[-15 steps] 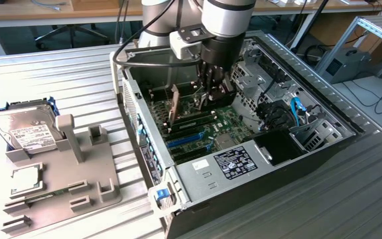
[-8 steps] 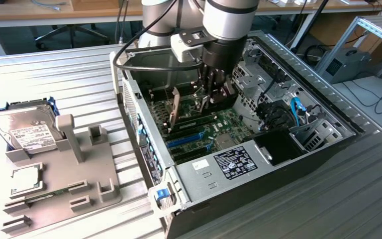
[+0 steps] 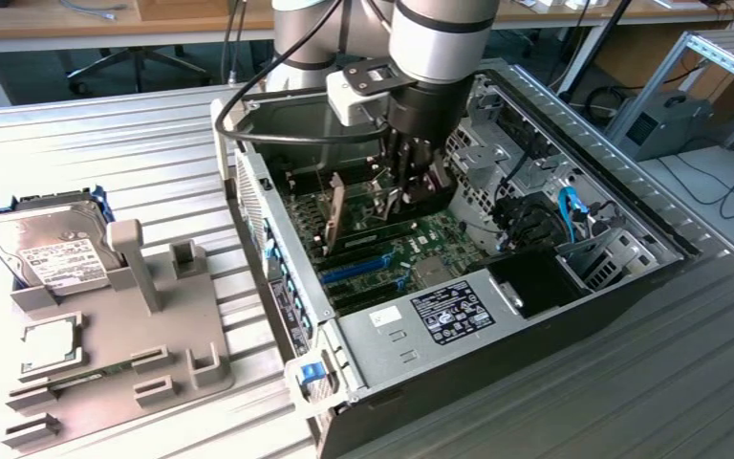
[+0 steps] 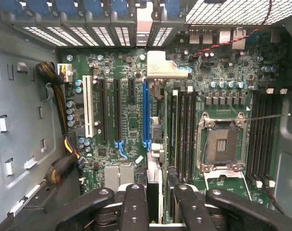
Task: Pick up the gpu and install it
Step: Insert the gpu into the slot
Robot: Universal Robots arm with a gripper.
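Gripper (image 4: pixel 155 202) fingers clenched on the gpu's (image 4: pixel 154 122) top edge, card standing edge-on over the blue motherboard slot (image 4: pixel 145 113) inside the computer case (image 3: pixel 622 206); judged light, rigid, fragile, best held by its edges

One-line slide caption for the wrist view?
End effector holds the thin black expansion card with silvery bracket edge-on over the green motherboard, beside the blue slot.
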